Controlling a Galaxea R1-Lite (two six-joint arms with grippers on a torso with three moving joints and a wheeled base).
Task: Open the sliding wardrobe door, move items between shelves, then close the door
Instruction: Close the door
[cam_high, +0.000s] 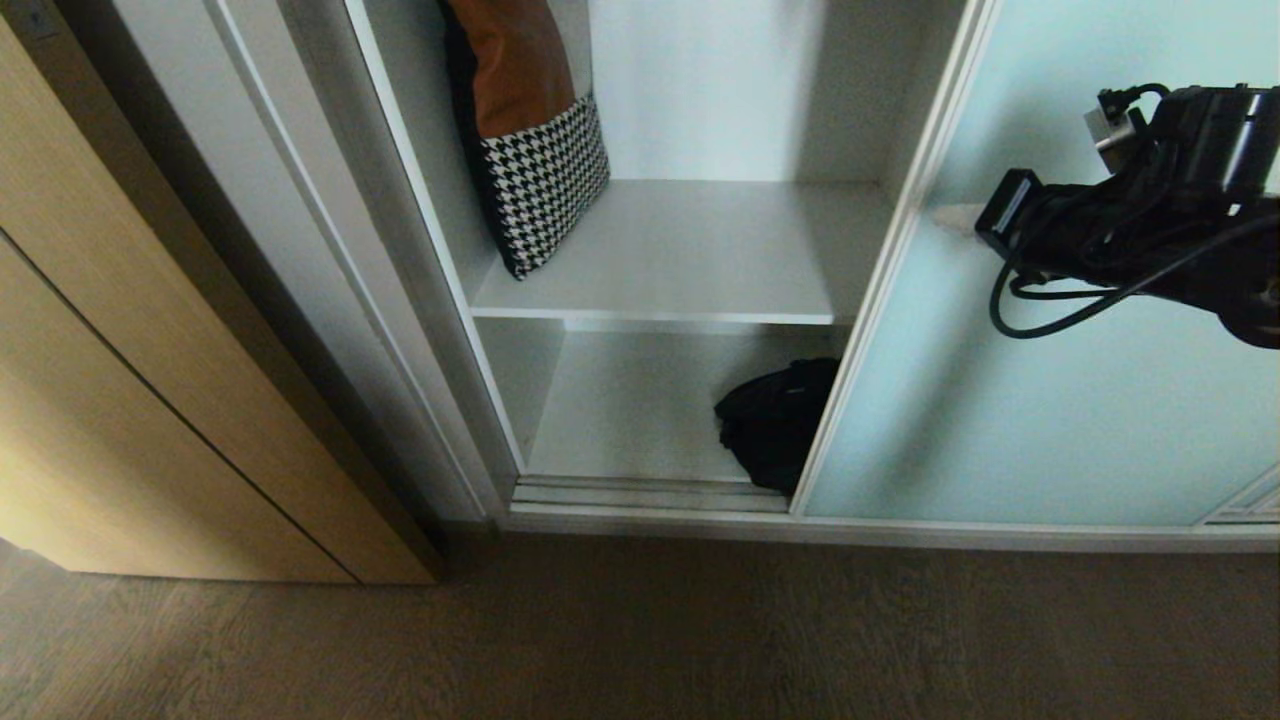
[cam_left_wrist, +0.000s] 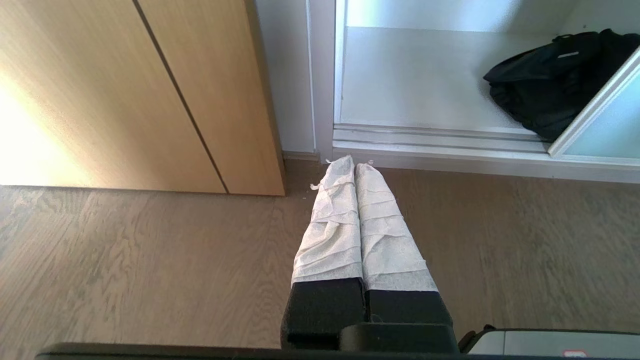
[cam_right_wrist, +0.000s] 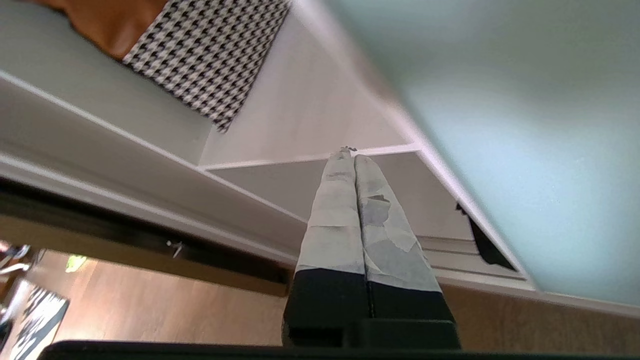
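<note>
Black fabric bag sits lumpy on the lower shelf; both grippers' jaws clenched empty.

Head camera looks down into the wardrobe; both wrist cameras share its lower shelf.

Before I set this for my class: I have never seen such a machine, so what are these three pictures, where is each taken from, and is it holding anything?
It is a wheeled robot with two arms. One picture looks down from its head at an open wardrobe; the other two come from cameras on each wrist. The sliding wardrobe door, pale blue glass, is pushed aside. A houndstooth cushion leans on the upper shelf; a black bag lies on the lower shelf, partly behind the door. The right gripper is raised before the wardrobe, the left gripper low over the wood floor. Both jaws are shut and hold nothing.
</note>
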